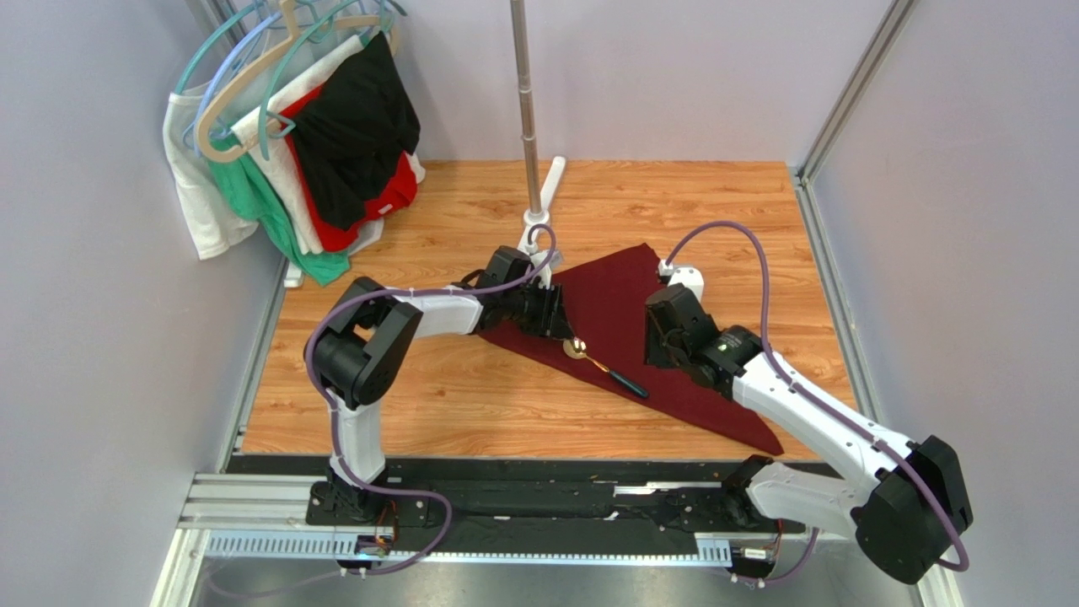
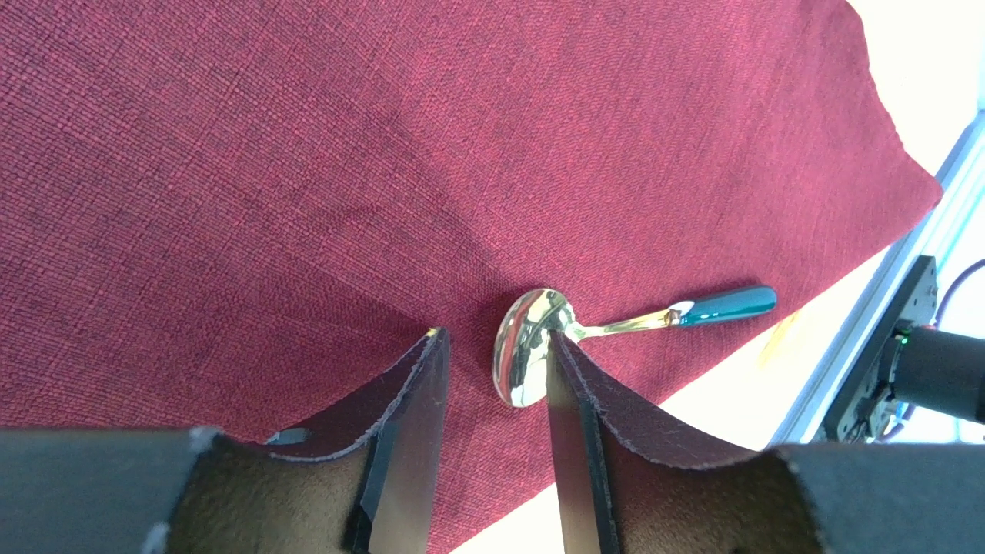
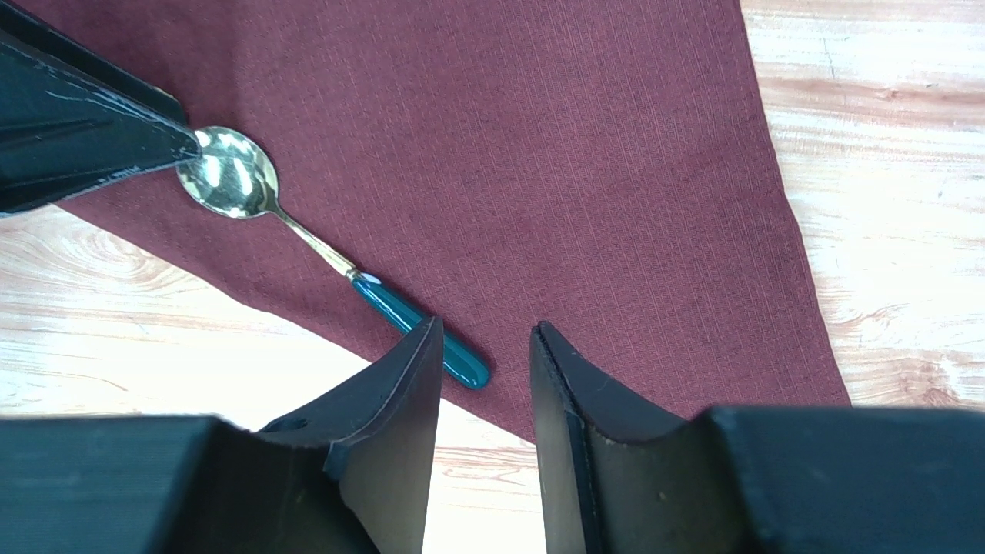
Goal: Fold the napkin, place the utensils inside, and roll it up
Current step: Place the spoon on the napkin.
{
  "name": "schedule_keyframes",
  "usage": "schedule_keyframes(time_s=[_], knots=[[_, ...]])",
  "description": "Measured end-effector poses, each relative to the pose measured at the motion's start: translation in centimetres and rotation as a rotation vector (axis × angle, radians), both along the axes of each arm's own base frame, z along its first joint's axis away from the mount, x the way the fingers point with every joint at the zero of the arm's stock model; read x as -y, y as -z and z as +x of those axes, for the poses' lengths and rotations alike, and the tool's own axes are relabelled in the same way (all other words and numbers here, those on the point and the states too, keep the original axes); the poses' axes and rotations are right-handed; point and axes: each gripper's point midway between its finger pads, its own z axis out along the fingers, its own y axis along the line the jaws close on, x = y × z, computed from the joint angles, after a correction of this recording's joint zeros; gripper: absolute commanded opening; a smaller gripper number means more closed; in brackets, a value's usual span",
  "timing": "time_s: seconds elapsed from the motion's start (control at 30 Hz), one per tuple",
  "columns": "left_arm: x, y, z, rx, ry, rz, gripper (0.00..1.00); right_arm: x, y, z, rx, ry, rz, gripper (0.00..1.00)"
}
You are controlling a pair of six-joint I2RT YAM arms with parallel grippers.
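Left end effector; glossy gold spoon; woven napkin

We see our left gripper, jaws apart, low over the maroon napkin, the spoon with its gold bowl between them.

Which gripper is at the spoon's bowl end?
The left gripper: its jaws stand at the gold bowl of the spoon; the right gripper is by its dark handle.
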Motion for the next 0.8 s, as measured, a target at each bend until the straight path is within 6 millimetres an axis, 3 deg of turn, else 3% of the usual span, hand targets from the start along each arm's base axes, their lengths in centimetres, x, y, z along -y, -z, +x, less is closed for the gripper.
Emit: schedule_keyframes(time_s=[0.8], knots=[[0.4, 0.6, -1.0, -0.058, -0.014, 0.008, 0.32, 0.0, 0.8, -0.2, -0.023, -0.004, -0.01, 0.36]])
